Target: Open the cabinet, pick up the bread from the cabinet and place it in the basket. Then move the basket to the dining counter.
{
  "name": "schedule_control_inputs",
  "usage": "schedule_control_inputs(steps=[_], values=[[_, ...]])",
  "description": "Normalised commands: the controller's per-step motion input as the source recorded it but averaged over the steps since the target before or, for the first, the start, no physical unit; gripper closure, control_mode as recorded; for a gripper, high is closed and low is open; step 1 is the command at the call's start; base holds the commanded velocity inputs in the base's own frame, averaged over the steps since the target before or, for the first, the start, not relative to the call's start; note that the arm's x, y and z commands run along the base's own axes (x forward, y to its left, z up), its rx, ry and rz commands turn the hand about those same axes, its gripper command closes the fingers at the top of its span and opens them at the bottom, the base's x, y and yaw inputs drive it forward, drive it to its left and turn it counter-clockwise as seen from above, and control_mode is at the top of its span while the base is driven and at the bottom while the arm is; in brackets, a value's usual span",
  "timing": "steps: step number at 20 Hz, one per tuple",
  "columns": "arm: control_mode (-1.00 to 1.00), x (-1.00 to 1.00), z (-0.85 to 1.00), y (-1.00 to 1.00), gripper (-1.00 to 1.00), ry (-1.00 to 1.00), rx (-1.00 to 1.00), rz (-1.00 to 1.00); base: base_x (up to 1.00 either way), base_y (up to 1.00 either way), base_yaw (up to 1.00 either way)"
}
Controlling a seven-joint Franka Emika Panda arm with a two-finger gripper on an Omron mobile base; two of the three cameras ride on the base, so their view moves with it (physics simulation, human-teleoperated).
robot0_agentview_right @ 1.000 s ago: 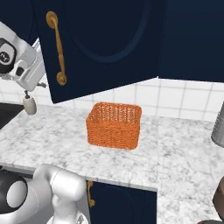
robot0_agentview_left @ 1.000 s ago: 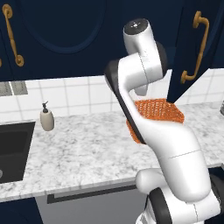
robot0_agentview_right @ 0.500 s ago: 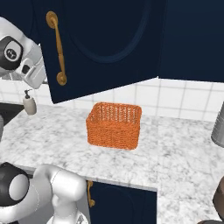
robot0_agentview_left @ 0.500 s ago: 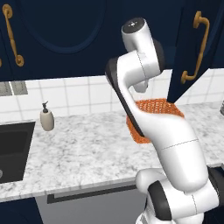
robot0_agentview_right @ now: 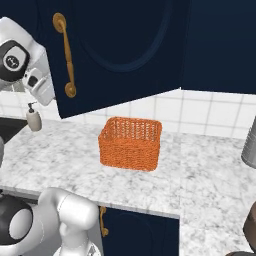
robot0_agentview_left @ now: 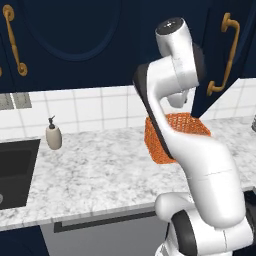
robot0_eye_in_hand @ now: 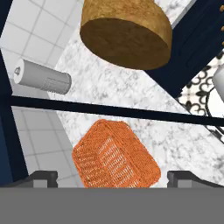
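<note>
Basket: noted in the left base view, upright on the marble desk, near the tiled wall, partly hidden behind the white arm. Logged the navy cabinet above the desk, with one door swung out at right and a curved gold handle on it. Spotted a soap dispenser well left of the basket, just beside the black sink. Could not make out the jaws here.

Right base view: found the basket alone in mid desk, open top up, nothing visible inside. Saw the open cabinet door hanging above and behind it, gold handle near the robot's hand at far left. Logged the soap dispenser below that hand and a grey metal cylinder at the right edge.

Hand view: looked down on the basket, low in frame, empty. Marked a large round brown object at top, well apart from the basket; could not tell what it rested on. Noted a dark navy edge crossing between the two and the grey cylinder off to the left. Saw the jaws spread wide, one tip in each bottom corner, gripping nothing.
</note>
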Motion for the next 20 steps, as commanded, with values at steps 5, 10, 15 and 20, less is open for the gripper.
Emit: schedule_control_inputs(steps=[5,10,15,20], values=[[-1.00,-0.81,0.07,-0.20,-1.00,0.00,0.03,-0.22,0.00,0.00,0.00],[-1.00,-0.59,0.19,-0.71,-1.00,0.02,0.03,-0.22,0.00,0.00,0.00],[-1.00,-0.63,0.18,-1.00,-1.00,0.06,0.03,-0.17,0.00,0.00,0.00],[-1.00,-0.38,0.02,-1.00,-1.00,0.12,0.00,-0.17,0.00,0.00,0.00]])
